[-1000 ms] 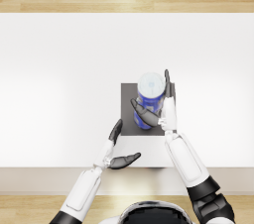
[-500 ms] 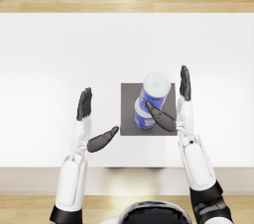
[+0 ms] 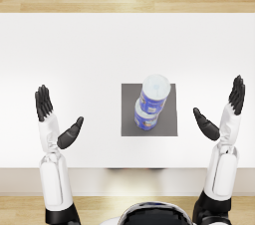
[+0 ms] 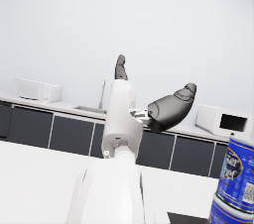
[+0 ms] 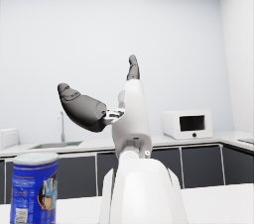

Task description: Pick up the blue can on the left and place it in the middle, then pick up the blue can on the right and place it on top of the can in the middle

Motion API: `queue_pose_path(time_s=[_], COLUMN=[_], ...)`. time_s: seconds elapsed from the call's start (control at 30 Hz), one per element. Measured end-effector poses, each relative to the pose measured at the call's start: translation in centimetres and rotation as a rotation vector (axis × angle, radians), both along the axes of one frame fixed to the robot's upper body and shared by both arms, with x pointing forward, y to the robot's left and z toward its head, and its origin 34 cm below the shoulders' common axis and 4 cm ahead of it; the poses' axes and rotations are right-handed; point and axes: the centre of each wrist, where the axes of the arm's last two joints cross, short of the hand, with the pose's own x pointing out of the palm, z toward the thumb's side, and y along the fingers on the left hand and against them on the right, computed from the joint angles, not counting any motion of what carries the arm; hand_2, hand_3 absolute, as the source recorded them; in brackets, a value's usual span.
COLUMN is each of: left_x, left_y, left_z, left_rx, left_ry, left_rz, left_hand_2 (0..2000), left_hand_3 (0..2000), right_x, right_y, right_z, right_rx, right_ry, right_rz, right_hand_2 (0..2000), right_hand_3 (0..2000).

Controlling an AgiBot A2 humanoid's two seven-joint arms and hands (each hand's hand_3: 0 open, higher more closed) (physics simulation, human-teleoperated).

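Two blue cans stand stacked on the dark grey mat [image 3: 169, 122] in the middle of the white table: the upper can [image 3: 154, 93] with its white lid rests on the lower can [image 3: 145, 118]. My left hand [image 3: 52, 118] is raised well to the left of the stack, fingers spread, holding nothing. On the other side my right hand [image 3: 224, 110] is lifted well to the right, also spread and empty. The upper can [image 4: 235, 181] shows at the edge of the left wrist view beside my left hand [image 4: 158, 101], and the upper can [image 5: 33, 188] shows in the right wrist view near my right hand [image 5: 101, 101].
The white table [image 3: 74, 50] runs wide on both sides of the mat, with a wooden floor beyond its far edge. Kitchen counters with a microwave [image 5: 187, 124] and a sink tap show in the background of the wrist views.
My right hand has let go of the upper can and swung out to the right. The left hand has moved further left. Both cans stay stacked on the mat.
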Motion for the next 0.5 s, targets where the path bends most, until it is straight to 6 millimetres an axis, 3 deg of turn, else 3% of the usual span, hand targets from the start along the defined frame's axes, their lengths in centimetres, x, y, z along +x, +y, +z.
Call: queue_pose_path(time_s=[0.17, 0.5], left_x=[0.0, 0.0], left_y=[0.3, 0.4], left_z=[-0.7, -0.9], left_rx=[-0.014, -0.017], left_ry=[0.027, 0.033], left_rz=[0.013, 0.015], left_hand_2=[0, 0], left_hand_3=[0, 0], right_x=[-0.1, -0.2], right_y=[-0.6, -0.8], right_z=[-1.4, -1.7], right_rx=[0.020, 0.025], right_ry=[0.046, 0.057], right_rz=[-0.023, -0.027], right_hand_2=[0, 0], right_hand_3=[0, 0])
